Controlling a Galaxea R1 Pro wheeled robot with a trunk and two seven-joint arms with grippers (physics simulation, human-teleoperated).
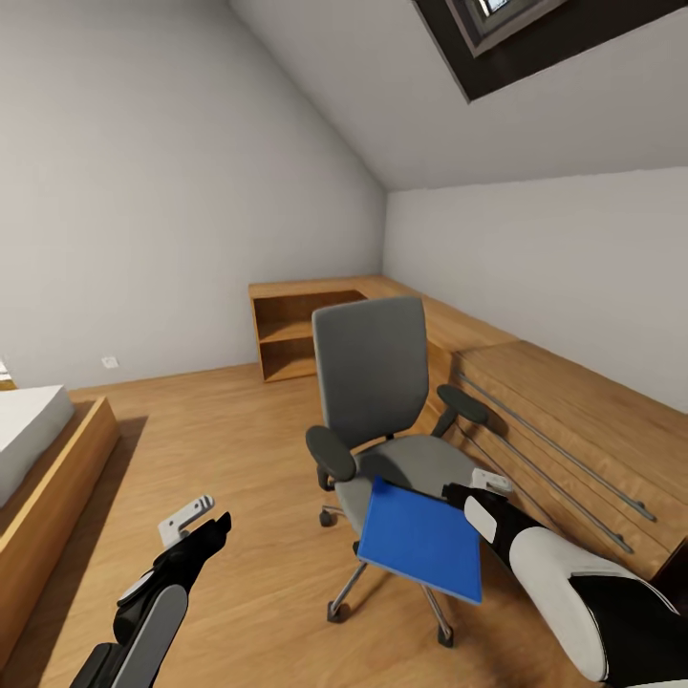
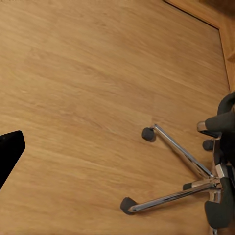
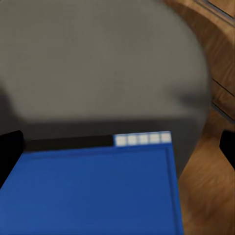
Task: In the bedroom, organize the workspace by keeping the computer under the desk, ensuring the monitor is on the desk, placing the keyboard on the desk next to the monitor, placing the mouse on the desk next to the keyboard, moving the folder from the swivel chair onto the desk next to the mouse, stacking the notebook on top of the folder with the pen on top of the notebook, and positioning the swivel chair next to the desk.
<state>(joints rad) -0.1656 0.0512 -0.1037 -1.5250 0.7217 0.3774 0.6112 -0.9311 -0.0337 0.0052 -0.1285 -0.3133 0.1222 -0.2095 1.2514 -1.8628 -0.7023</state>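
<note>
Now our right gripper (image 1: 475, 497) is open by the folder (image 1: 420, 538) on the chair (image 1: 382, 401), its jaws wide apart; we should grip it and lift it level, left gripper (image 1: 196, 526) idle, its state unclear.

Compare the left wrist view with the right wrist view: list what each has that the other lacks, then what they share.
Left wrist view alone: the swivel chair's chrome five-star base with its black casters, on a wide stretch of wood floor.
Right wrist view alone: the blue folder seen close up over the grey padded seat.
Both: parts of the swivel chair, and wood flooring.
</note>
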